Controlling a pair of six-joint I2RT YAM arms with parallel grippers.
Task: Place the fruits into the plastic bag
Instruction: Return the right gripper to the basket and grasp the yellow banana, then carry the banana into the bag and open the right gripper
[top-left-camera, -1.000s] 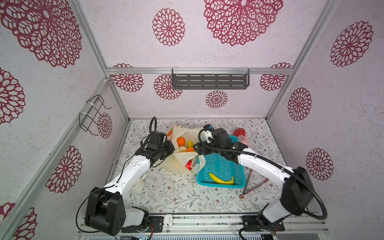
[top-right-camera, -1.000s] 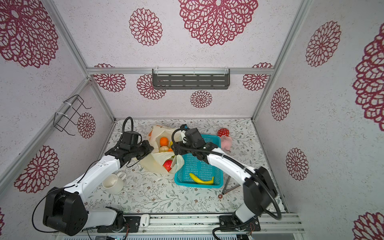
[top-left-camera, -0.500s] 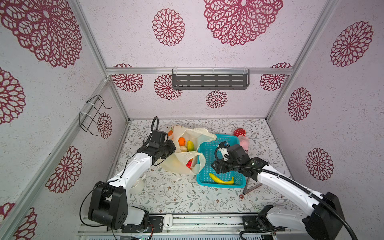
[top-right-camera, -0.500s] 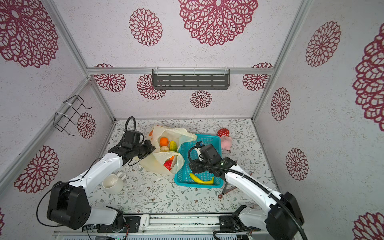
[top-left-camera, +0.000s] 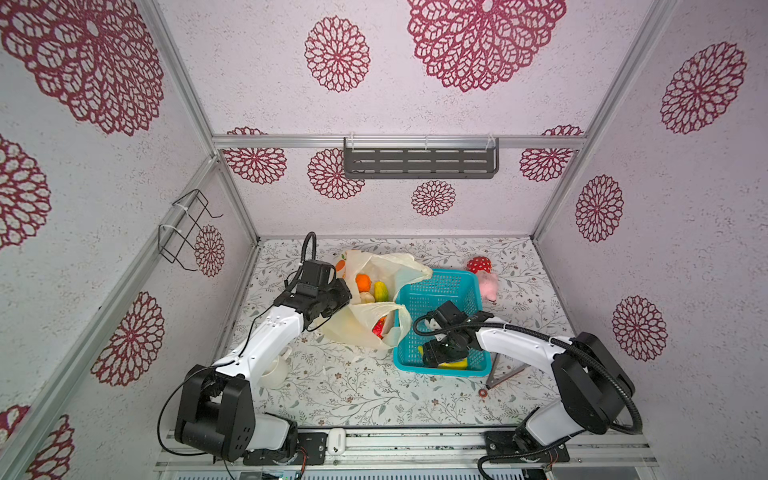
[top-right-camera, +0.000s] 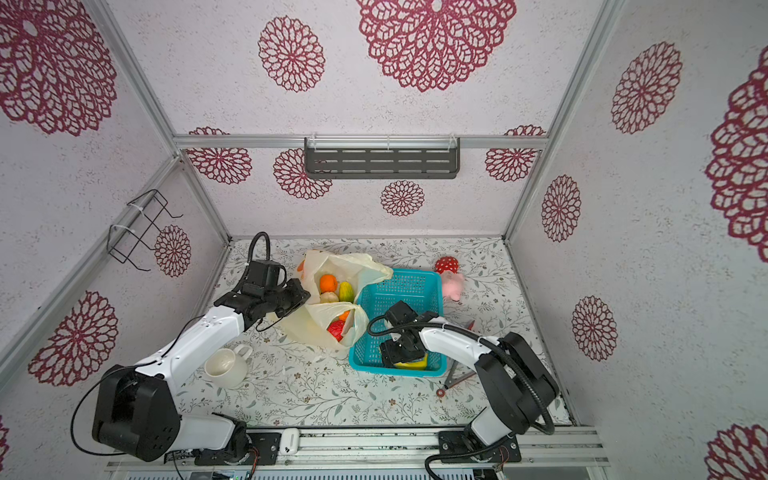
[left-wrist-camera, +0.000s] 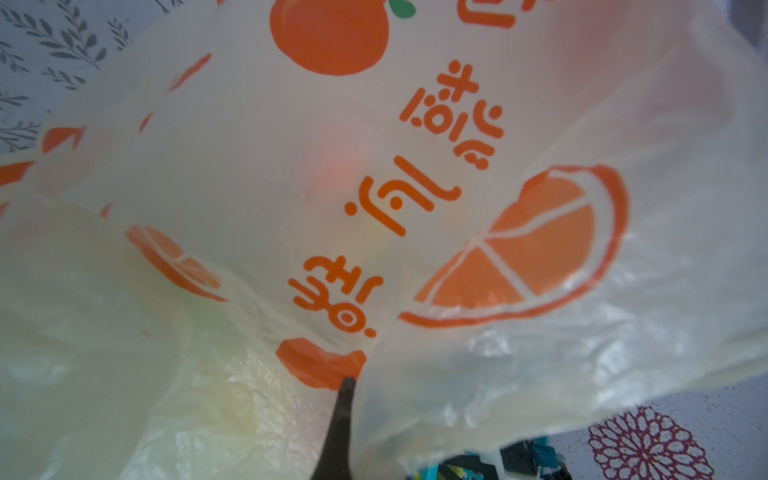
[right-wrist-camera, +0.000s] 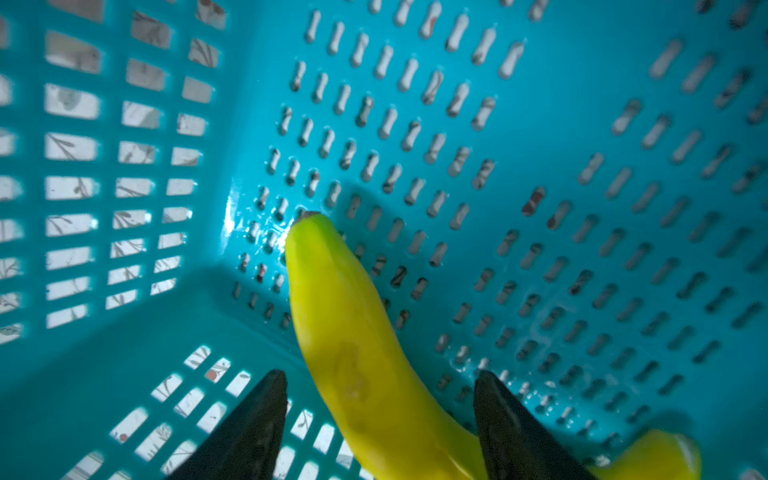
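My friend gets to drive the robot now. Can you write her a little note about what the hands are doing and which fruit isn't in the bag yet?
Left gripper: shut on the edge of the plastic bag, whose mouth is open.
Right gripper: open, down inside the teal basket, jaws on either side of the banana, not gripping it.
Done: an orange, a green oblong fruit, a beige fruit and a red apple show inside the bag.
Left: close on the banana, carry it over and drop it in the bag. The red spotted plush and pink toy by the basket stay put.
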